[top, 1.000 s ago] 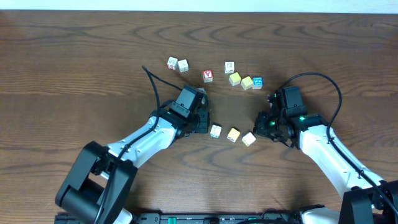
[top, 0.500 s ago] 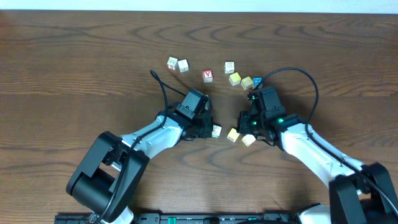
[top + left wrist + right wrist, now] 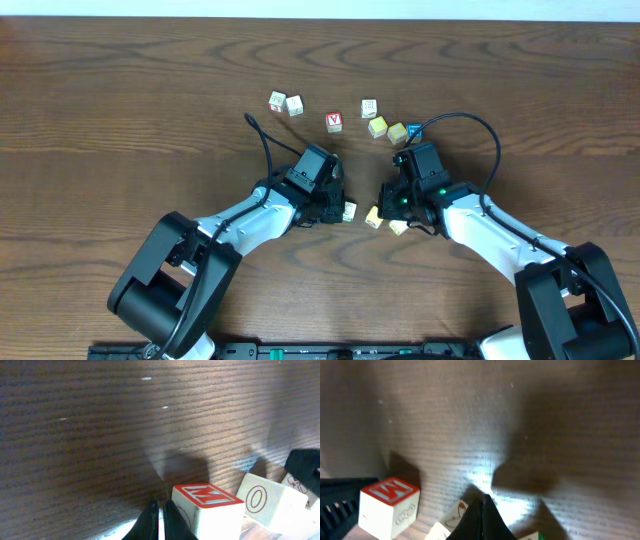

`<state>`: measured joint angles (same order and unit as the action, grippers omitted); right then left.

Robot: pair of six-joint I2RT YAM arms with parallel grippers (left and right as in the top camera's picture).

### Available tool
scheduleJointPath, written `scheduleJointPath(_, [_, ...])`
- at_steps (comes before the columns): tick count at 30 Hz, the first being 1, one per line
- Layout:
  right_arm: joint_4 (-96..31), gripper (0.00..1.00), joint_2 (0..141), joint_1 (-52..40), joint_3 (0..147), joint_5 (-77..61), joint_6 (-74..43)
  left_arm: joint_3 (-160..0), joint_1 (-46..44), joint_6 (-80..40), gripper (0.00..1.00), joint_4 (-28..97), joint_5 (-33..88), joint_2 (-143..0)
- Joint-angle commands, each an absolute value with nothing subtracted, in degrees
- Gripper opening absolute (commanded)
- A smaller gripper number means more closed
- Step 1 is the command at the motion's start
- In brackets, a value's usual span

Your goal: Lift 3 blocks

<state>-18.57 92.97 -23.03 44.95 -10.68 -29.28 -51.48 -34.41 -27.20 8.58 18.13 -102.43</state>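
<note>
Three small blocks lie in a short row at mid-table: a white one [image 3: 348, 211], a yellow one [image 3: 373, 217] and a cream one [image 3: 398, 227]. My left gripper [image 3: 338, 207] is shut, its tips on the table just left of the white block. In the left wrist view that block [image 3: 207, 507] shows a red M face right beside my shut left gripper [image 3: 161, 520], with the O-marked block [image 3: 265, 502] behind it. My right gripper [image 3: 386, 208] is shut too. In the right wrist view the right gripper [image 3: 484, 510] sits over the middle block [image 3: 451, 516], partly hiding it.
Further back lie several other cubes: two pale ones [image 3: 285, 103], a red-faced V cube [image 3: 334, 121], a white one [image 3: 369, 107], two yellowish ones [image 3: 387, 129] and a blue-faced one [image 3: 414, 130]. Cables loop above both arms.
Both arms have swung inward to the row of blocks. The right gripper came furthest, from right of the cream block to above the yellow one. The blocks sit slightly closer together.
</note>
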Motion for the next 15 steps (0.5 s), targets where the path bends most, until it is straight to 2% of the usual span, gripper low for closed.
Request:
scheduleJointPath(1, [-19.53, 0.01, 92.97, -24.88, 45.63, -11.25, -29.87, -52.31, -34.5, -27.73, 0.07, 8.86, 18.85, -102.89])
scheduleJointPath(15, [-19.49, 0.01, 92.95, -26.15, 45.65, -15.11, -32.34, -52.31, -34.48, -27.68, 0.07, 8.93, 18.79, -102.89])
